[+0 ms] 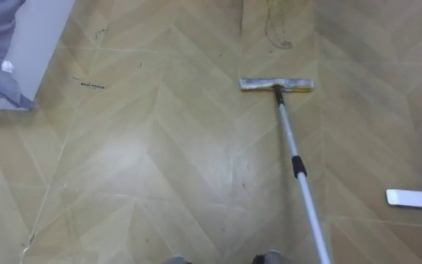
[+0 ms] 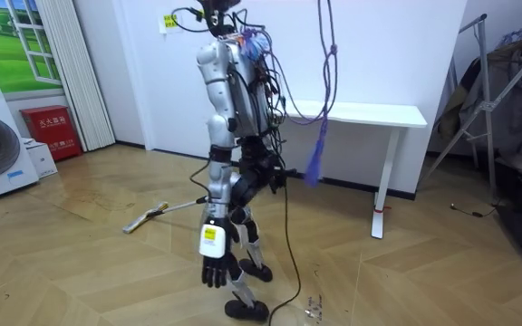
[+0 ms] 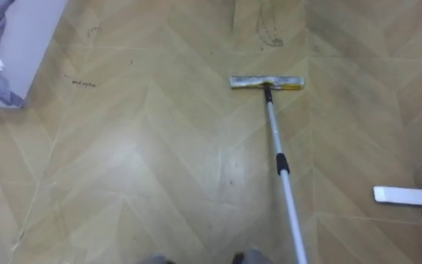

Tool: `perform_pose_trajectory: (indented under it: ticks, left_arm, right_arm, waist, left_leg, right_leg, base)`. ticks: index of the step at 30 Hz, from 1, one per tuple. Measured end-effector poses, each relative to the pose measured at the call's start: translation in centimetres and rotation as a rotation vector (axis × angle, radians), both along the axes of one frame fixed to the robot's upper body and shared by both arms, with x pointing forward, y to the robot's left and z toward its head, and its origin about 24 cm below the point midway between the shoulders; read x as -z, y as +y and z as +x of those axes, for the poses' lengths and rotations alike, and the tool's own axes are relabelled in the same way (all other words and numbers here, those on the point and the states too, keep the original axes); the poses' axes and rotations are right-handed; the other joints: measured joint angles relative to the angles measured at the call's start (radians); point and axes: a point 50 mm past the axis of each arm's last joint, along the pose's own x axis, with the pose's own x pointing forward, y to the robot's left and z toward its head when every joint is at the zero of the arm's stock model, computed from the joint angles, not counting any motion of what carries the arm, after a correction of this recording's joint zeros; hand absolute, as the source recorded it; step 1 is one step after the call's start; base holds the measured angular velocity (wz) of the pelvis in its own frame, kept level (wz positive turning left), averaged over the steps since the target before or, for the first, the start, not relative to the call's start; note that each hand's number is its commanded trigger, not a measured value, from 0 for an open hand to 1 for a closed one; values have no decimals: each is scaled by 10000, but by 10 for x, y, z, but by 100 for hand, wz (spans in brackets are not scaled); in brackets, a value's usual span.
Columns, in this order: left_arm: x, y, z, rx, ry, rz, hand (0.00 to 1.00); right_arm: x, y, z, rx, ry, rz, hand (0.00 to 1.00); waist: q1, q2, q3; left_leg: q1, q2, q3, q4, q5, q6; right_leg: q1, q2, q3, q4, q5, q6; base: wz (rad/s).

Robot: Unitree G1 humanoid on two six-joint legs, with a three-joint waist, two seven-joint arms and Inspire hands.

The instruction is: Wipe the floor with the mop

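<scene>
Nearest me, one mop handle (image 1: 299,172) runs from lower right up to one flat mop head (image 1: 277,85) resting on the wood floor (image 1: 160,169). My left hand (image 2: 214,269) hangs empty, fingers relaxed apart. My right hand (image 2: 265,174): state I cannot tell.

I had the left arm straight down toward six o'clock, the left hand (image 2: 214,270) slack beside the leg, fingers (image 2: 212,280) relaxed.

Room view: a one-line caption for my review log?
Robot stands by a white table, mop slanting to the wood floor, left hand hanging open.
</scene>
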Motion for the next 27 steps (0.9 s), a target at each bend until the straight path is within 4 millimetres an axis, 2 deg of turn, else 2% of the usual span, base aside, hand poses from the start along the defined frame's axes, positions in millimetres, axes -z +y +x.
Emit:
perform_pose_trajectory:
  ticks: [1,2,3,4,5,6,7,8,9,10,11,12,13,14,15,16,17,18,19,20,21,22,23,24,25,26,27]
  left_arm:
    - [0,-1,-2,-90,-7,55,0]
    - [0,-1,-2,-166,-34,47,0]
    - [1,-3,-3,-270,-37,-4,0]
    - [1,-6,-3,-202,-57,-134,0]
    - [1,-7,-1,-106,-109,-159,0]
    - [1,-8,3,-77,-258,-195,0]
    - [1,-6,4,-75,-340,-170,0]
    - [0,-5,4,-69,-362,-164,0]
    - [0,-3,2,-54,-336,-183,0]
    - [0,-2,1,-30,-301,-259,0]
    - [0,-1,1,-19,-294,-292,0]
    - [0,0,1,75,-258,-399,0]
    - [0,0,3,302,-258,-506,0]
    - [0,-1,4,385,-277,-558,0]
    - [0,-1,6,539,-289,-665,0]
    - [0,-3,7,559,-362,-737,0]
    - [-1,-4,7,562,-424,-754,0]
    - [-1,-4,7,540,-508,-769,0]
    - [-2,-4,13,561,-704,-700,0]
    - [-2,-4,15,570,-762,-673,0]
    - [-4,-3,21,615,-972,-596,0]
    - [-5,1,26,610,-1158,-404,0]
    - [-6,2,28,604,-1255,-329,0]
    - [-7,1,31,607,-1471,-276,0]
    - [-6,-3,32,663,-1502,-286,0]
    - [-6,-5,32,707,-1480,-309,0]
    - [-5,-9,32,719,-1431,-383,0]
  right_arm:
    - [-1,-2,7,-32,-66,-102,100]
    - [-2,-4,14,-42,-197,-159,100]
    - [-6,-8,31,-108,-576,-265,100]
    - [-12,-14,51,-241,-1038,-412,100]
    - [-15,-18,61,-325,-1281,-483,100]
    - [-21,-22,78,-446,-1731,-568,100]
    - [-25,-23,92,-578,-2112,-493,100]
    - [-25,-23,93,-545,-2182,-415,100]
    - [-28,-20,104,-451,-2559,-167,100]
    - [-29,-18,109,-301,-2788,60,100]
    - [-29,-17,109,-216,-2830,126,100]
    - [-28,-19,104,88,-2801,183,100]
    - [-26,-23,96,287,-2639,217,100]
    - [-25,-25,89,392,-2513,194,100]
    - [-22,-30,73,553,-2127,117,100]
    - [-20,-40,53,729,-1608,-108,100]
    - [-20,-45,42,828,-1289,-278,100]
    - [-21,-55,19,862,-643,-617,100]
    - [-21,-59,-1,913,58,-937,100]
    - [-20,-60,-11,1004,379,-1031,100]
    - [-19,-58,-29,1165,898,-1061,100]
    - [-15,-47,-35,1250,1038,-796,100]
    - [-12,-41,-35,1298,1011,-654,100]
    - [-9,-30,-35,1361,1003,-408,100]
    - [-6,-24,-35,1361,1007,-300,100]
    - [-6,-22,-36,1360,1010,-258,100]
    - [-5,-20,-37,1411,1013,-212,100]
  waist:
    - [160,-60,22]
    - [209,-111,49]
    - [258,-250,97]
    - [385,-293,120]
    - [503,-293,121]
    - [714,-284,127]
    - [944,-309,128]
    - [1035,-321,130]
    - [1076,-378,113]
    - [1043,-379,110]
    - [1043,-372,108]
    - [1041,-364,100]
    - [1009,-308,64]
    - [977,-306,54]
    - [884,-277,33]
    - [793,-198,-12]
    - [748,-160,-38]
    - [707,-73,-78]
    - [649,88,-77]
    - [602,218,-116]
    - [505,348,-132]
    - [426,372,-136]
    - [335,390,-115]
    - [60,415,-89]
    - [-61,418,-85]
    - [-91,422,-72]
    - [-102,429,-61]
  left_leg:
    - [-504,-1,-122,992,578,-27]
    - [-775,-12,-141,1439,1027,-21]
    - [-1358,-45,-153,2172,2056,-42]
    - [-1956,-112,-20,2729,2815,-99]
    - [-2256,-118,140,2940,2849,-87]
    - [-2776,-104,337,3329,2760,1]
    - [-3091,-123,612,3147,2627,127]
    - [-3120,-143,691,2822,2571,177]
    - [-2944,-275,732,1445,2362,161]
    - [-2594,-305,730,-316,2198,101]
    - [-2417,-290,725,-1104,2172,91]
    - [-2143,-258,748,-2328,2103,158]
    - [-2120,-314,821,-2492,1858,495]
    - [-2091,-360,843,-2551,1784,611]
    - [-1919,-528,888,-2766,1672,778]
    - [-1683,-681,1012,-2961,1444,1045]
    - [-1539,-726,1092,-3039,1291,1166]
    - [-1351,-888,1195,-3054,962,1309]
    - [-1244,-1113,1157,-2891,646,1413]
    - [-1189,-1144,1094,-2779,489,1438]
    - [-992,-1146,1004,-2684,184,1557]
    - [-858,-1142,956,-2729,-20,1577]
    - [-799,-1141,955,-2774,-62,1599]
    - [-669,-1141,961,-2860,-195,1650]
    - [-523,-1145,969,-2915,-369,1644]
    - [-435,-1143,969,-2924,-483,1626]
    - [-206,-1143,962,-2905,-742,1594]
  right_leg:
    - [-125,41,51,459,-214,-112]
    - [-183,49,82,640,-302,-152]
    - [-290,56,141,885,-419,-223]
    - [-423,75,186,1075,-466,-291]
    - [-483,100,232,1157,-482,-322]
    - [-512,178,273,1239,-506,-365]
    - [-482,238,323,1272,-548,-379]
    - [-452,241,337,1271,-574,-384]
    - [-430,241,396,1271,-637,-313]
    - [-414,232,399,1271,-720,-251]
    - [-404,243,398,1275,-775,-214]
    - [-374,239,395,1276,-920,-139]
    - [-308,144,395,1200,-1051,-7]
    - [-228,106,379,1079,-1074,43]
    - [52,-14,358,740,-1060,197]
    - [401,-173,318,371,-953,328]
    - [557,-267,327,246,-933,410]
    - [634,-428,463,443,-830,566]
    - [211,-492,716,1372,-153,729]
    - [-9,-453,908,1893,339,744]
    - [-572,-276,1315,2786,1274,819]
    - [-1105,-11,1564,2878,1343,940]
    - [-1392,39,1604,2722,1271,967]
    - [-1901,143,1650,2006,1230,1000]
    - [-2274,285,1671,897,1249,989]
    - [-2406,343,1667,310,1281,962]
    - [-2590,459,1690,-747,1485,818]
  base:
    - [-20]
    - [-12]
    - [-8]
    - [-12]
    - [-24]
    - [-32]
    - [-29]
    - [-18]
    - [0]
    - [8]
    - [16]
    - [17]
    - [21]
    - [27]
    - [31]
    - [29]
    - [22]
    - [15]
    - [16]
    - [9]
    - [0]
    - [-3]
    - [0]
    - [4]
    - [0]
    - [-10]
    - [0]
